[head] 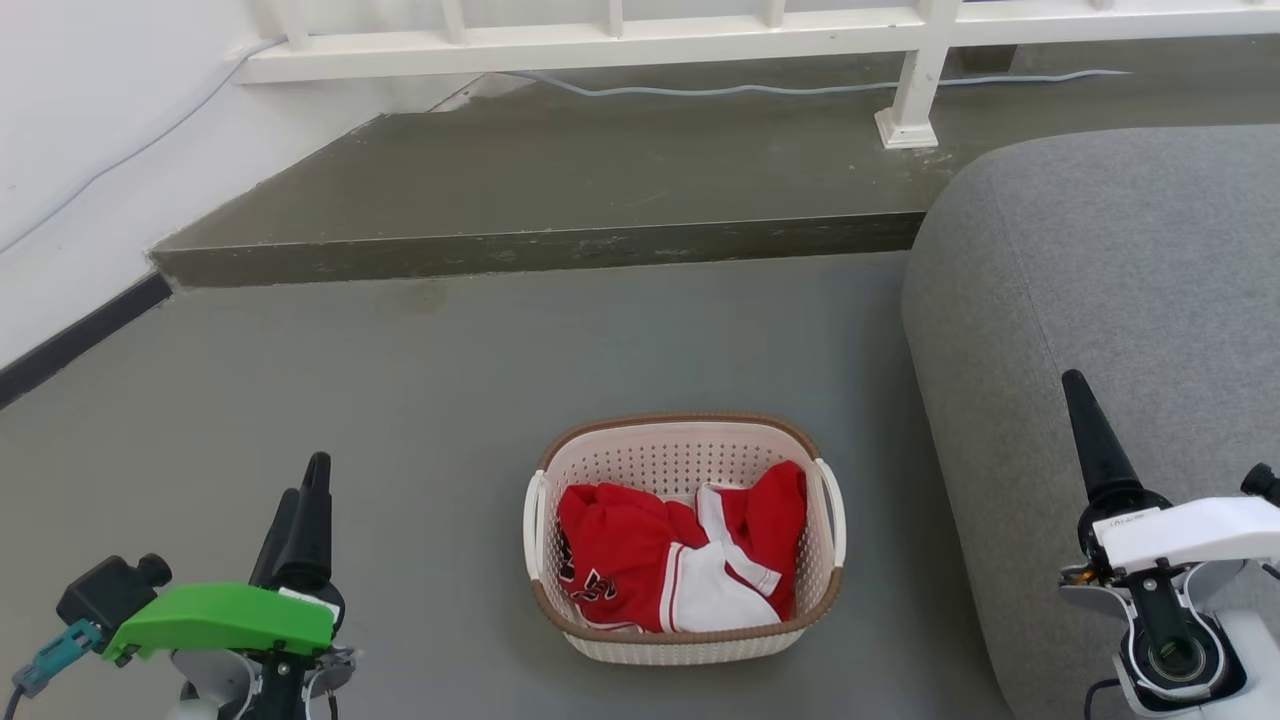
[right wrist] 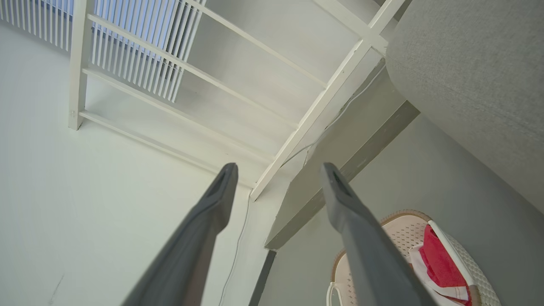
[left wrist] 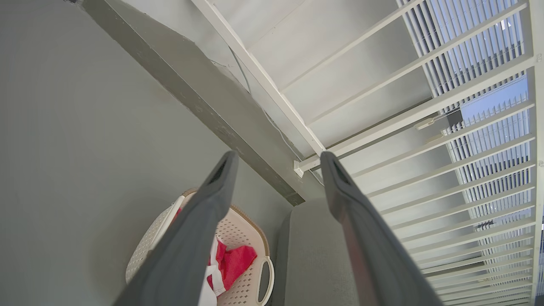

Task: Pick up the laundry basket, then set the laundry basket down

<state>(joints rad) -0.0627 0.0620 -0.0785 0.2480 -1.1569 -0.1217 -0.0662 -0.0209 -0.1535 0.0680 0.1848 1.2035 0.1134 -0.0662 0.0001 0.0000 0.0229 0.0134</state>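
Note:
The laundry basket [head: 682,457], cream-white and perforated with a brown rim, stands on the grey floor straight ahead. It holds red and white clothes [head: 672,572]. White handles sit on its left and right sides. My left gripper [head: 305,480] hovers to the basket's left, open, holding nothing. My right gripper [head: 1076,388] is off to the basket's right, in front of the sofa, and is also open and holding nothing. The left wrist view has the basket [left wrist: 239,229] below and behind the left gripper [left wrist: 278,156]. In the right wrist view the basket [right wrist: 399,227] lies low and right of the right gripper [right wrist: 278,168].
A grey sofa [head: 1130,300] fills the right side, close to the basket. A raised concrete step [head: 540,250] crosses the floor behind the basket, with a white railing [head: 600,40] and a cable on it. A white wall [head: 60,150] runs along the left.

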